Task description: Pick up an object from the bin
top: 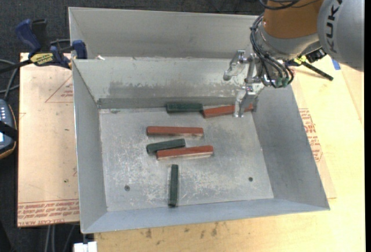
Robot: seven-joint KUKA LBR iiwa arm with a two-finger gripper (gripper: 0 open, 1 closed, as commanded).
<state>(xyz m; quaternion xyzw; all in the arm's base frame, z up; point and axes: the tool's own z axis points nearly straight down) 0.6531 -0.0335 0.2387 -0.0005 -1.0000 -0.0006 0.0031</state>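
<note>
Grey metal bin [174,30], back right corner: the tool [244,107] sits low over the right end of a red-brown flat bar [219,110] at the foot of the back wall. Whether it is wide or narrow I cannot tell. A dark green flat bar [184,108] lies just left of the red-brown one, end to end. Four more red-brown and dark green bars [174,131] lie scattered mid-floor.

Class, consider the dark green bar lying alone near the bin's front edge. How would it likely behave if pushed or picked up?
The dark green bar looks straight and flat-sided, so it probably stays stiff and slides rather than rolls. Lying flat on the bin floor, it seems unlikely to tip. Gripped at one end, its length might make it swing.
</note>
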